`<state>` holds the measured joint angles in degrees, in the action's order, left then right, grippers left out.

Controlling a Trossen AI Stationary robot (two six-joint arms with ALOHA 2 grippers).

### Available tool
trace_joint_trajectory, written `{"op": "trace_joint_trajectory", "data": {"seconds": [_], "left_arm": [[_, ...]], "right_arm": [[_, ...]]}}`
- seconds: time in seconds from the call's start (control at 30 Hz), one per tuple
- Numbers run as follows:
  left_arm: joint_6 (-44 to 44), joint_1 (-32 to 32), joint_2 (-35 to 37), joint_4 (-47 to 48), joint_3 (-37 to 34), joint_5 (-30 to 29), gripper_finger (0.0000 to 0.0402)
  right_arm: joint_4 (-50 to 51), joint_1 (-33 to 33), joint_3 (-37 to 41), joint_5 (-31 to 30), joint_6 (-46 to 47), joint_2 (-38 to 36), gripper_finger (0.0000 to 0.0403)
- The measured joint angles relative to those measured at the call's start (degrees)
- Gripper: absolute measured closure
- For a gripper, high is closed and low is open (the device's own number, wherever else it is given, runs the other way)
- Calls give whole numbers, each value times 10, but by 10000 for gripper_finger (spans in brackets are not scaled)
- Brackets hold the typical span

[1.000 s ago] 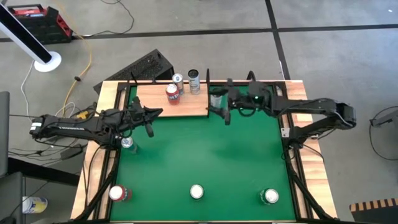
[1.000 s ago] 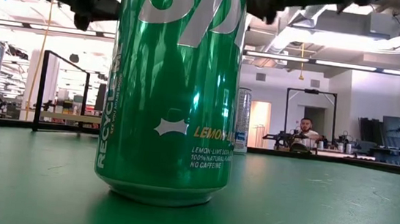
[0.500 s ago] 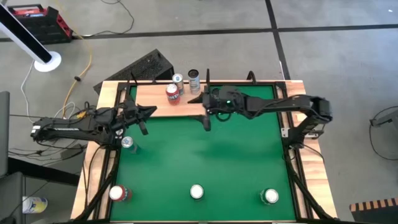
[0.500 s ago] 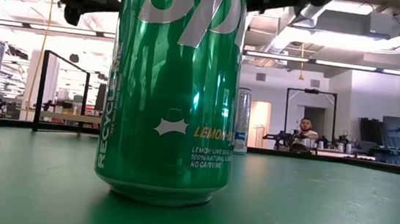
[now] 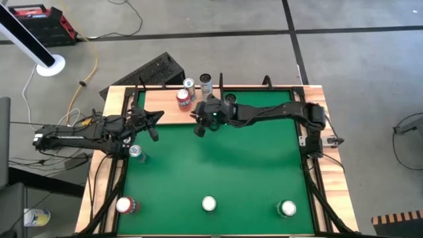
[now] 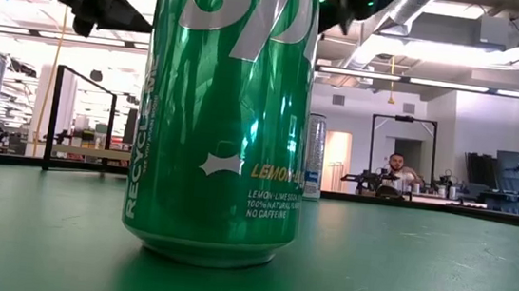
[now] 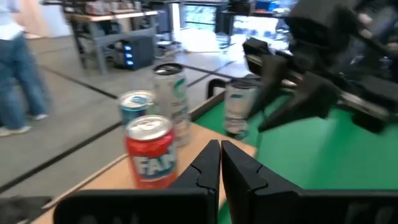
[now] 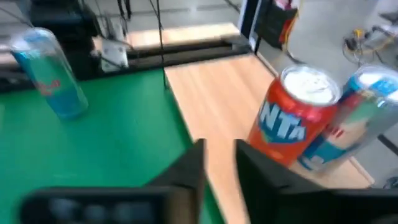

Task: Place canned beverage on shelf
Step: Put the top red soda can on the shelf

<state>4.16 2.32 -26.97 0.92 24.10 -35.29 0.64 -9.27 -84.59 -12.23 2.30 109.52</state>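
high view — pale wood shelf (image 5: 165,106); right hand (image 5: 198,127) empty, fingers narrowly apart.

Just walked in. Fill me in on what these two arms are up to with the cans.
Neither arm is holding a can. The right gripper hovers, empty, at the front edge of the pale wooden shelf, close to a red soda can standing there with two other cans. The left gripper is shut and empty near the shelf's left end, above a slim blue can on the green table. Three more cans wait along the table's near edge.
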Motion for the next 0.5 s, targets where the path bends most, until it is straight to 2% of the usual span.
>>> {"op": "trace_joint_trajectory", "data": {"seconds": [0.07, 0.1, 0.27, 0.5], "left_arm": [[0, 0, 0, 16, 0, -17, 402], [0, 0, 0, 22, 0, -21, 401], [11, 0, 0, 35, 0, -21, 401], [10, 0, 0, 37, 0, -11, 401]], "right_arm": [[3, -7, -29, -19, 5, 27, 373], [23, -13, -44, -25, 6, 36, 384], [113, -30, -112, -35, 10, 63, 384], [130, -33, -148, -46, 12, 88, 387]]}}
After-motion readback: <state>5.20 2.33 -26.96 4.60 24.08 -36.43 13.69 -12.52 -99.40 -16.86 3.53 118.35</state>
